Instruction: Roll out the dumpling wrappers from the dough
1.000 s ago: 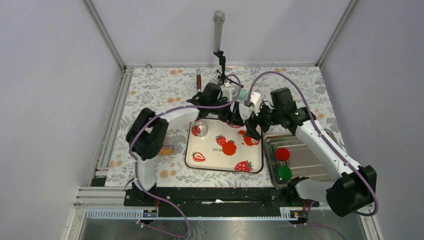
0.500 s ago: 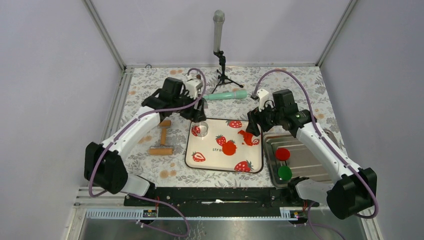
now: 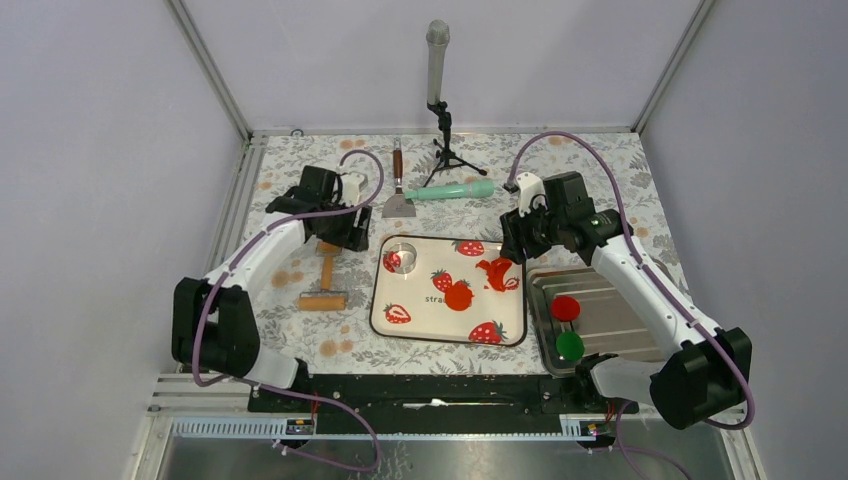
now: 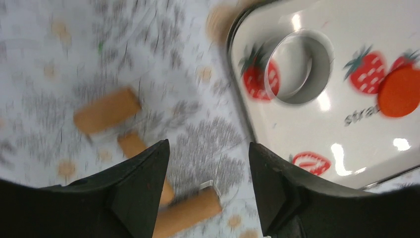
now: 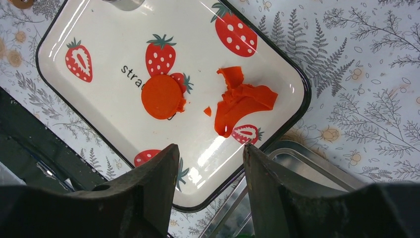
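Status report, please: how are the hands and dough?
Left hand, right hand open, empty. One round wrapper on tray, ragged dough beside it. Nothing blocking.

I read one piece of writing: dark letters "stra" printed on the white tray, cut off at the edge of the wrapper. From my left wrist the same four letters show, slightly blurred.

- From the top camera I look down on the whole table, from behind the arms
- My wrist cameras both face down, close in; all three share the strawberry tray
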Motion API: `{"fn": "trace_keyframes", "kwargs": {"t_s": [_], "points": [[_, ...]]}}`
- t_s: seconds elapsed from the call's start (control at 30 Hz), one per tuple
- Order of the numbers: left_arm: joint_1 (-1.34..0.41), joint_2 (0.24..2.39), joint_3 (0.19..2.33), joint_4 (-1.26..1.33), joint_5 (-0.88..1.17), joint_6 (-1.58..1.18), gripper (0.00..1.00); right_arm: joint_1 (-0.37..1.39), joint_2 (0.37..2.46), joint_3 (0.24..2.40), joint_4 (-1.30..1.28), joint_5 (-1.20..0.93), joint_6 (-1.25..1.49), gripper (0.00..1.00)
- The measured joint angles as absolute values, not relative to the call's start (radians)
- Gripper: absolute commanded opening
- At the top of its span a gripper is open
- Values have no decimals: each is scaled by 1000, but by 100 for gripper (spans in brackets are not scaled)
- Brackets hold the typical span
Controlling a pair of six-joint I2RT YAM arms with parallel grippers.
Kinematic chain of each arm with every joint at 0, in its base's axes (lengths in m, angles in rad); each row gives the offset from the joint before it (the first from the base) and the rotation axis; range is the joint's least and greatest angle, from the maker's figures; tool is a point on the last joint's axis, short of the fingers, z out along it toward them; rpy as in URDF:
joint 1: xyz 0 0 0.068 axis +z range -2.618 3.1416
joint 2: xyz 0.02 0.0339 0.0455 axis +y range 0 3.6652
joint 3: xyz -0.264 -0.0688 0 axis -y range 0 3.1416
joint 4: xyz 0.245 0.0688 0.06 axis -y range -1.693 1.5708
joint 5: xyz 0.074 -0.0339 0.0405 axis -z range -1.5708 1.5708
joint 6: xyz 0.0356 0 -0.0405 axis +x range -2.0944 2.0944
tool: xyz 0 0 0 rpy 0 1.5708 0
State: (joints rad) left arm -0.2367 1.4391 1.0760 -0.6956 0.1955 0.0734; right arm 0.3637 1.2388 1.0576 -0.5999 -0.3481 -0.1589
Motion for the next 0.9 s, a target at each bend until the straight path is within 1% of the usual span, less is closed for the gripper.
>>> {"fn": "trace_keyframes", "kwargs": {"t_s": [0.07, 0.1, 0.17, 0.2, 0.3, 0.37, 0.4, 0.57, 0.8, 0.9], "points": [[-236, 1457, 1078, -614, 244, 82, 68, 364, 1239, 1058, -607, -348, -159, 57], [-236, 1481, 1082, -521, 286, 82, 68, 363, 1239, 1061, -616, -349, -159, 57], [-235, 1561, 1147, -430, 330, 69, 66, 363, 1243, 1079, -646, -349, -160, 58], [-234, 1625, 1213, -410, 343, 54, 66, 364, 1246, 1092, -659, -348, -160, 59], [-226, 1919, 1579, -338, 356, -45, 67, 364, 1248, 1135, -690, -348, -163, 60], [-216, 2057, 1738, -269, 352, -103, 68, 364, 1248, 1154, -702, -340, -164, 61], [-213, 2100, 1780, -249, 351, -123, 68, 364, 1248, 1161, -707, -335, -165, 62], [-202, 2247, 1902, -207, 351, -207, 70, 364, 1258, 1164, -732, -312, -165, 64], [-205, 2357, 1954, -185, 336, -279, 73, 363, 1322, 1193, -775, -295, -181, 65], [-207, 2382, 1965, -191, 303, -311, 70, 364, 1356, 1223, -786, -292, -187, 65]]}}
